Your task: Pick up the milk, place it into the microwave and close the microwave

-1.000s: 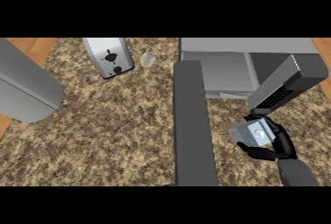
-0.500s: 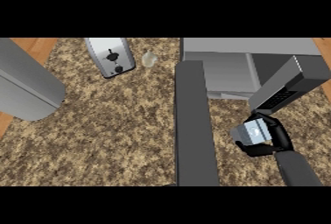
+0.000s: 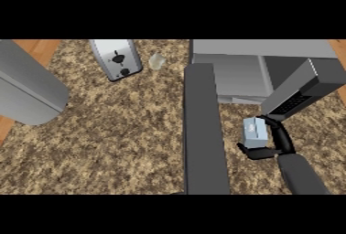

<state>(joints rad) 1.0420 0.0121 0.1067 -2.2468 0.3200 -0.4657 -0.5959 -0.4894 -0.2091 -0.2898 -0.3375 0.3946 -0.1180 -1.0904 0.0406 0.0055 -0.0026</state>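
Right hand (image 3: 268, 151) has shifted the milk (image 3: 255, 132) slightly toward 11 o'clock and turned it straighter than a second ago. On the counter (image 3: 121, 146), the microwave (image 3: 233, 77) stands at 1 o'clock, its door (image 3: 202, 137) swung out toward 6 o'clock. The hand, at 4 o'clock, has its fingers curled round the milk, just right of the door. The carry to the microwave appears under way. The next move likely calls for travel toward 12 o'clock into the opening, clear of the door.

Milk (image 3: 255, 132) in robot hand (image 3: 266, 152) (microwave (image 3: 233, 75) open)
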